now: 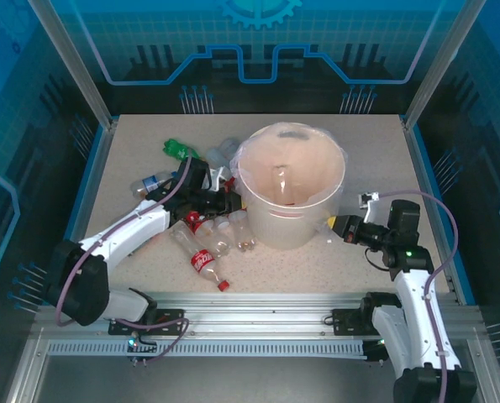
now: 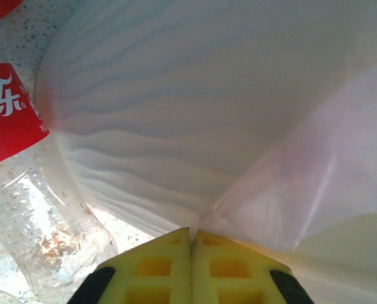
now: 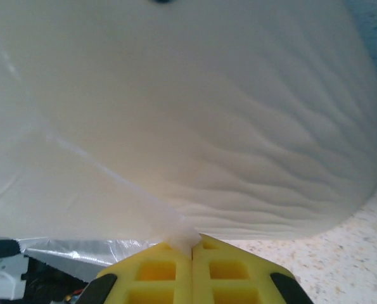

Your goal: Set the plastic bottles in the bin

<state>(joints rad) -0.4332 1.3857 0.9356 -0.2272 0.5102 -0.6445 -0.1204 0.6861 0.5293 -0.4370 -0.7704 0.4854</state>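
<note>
The cream bin [image 1: 296, 220] stands mid-table, lined with a clear bag [image 1: 248, 168], and one bottle [image 1: 281, 182] lies inside it. More plastic bottles lie to its left: a green one [image 1: 177, 149], a blue-labelled one [image 1: 149, 183], a red-labelled one [image 1: 206, 262] and clear ones [image 1: 220, 237]. My left gripper [image 1: 233, 202] is at the bin's left side, its yellow pads [image 2: 156, 266] shut on a fold of the bag liner [image 2: 315, 177]. At the bin's right side, my right gripper [image 1: 337, 225] is shut on the liner's edge [image 3: 182, 234].
The bin wall [image 2: 175, 95] stands close in front of the left gripper [image 2: 192, 231], with a red-labelled bottle [image 2: 11, 120] lying beside it. On the other side, the bin wall [image 3: 239, 126] looms right before the right gripper [image 3: 192, 242]. Blue rails [image 1: 88, 180] border the table.
</note>
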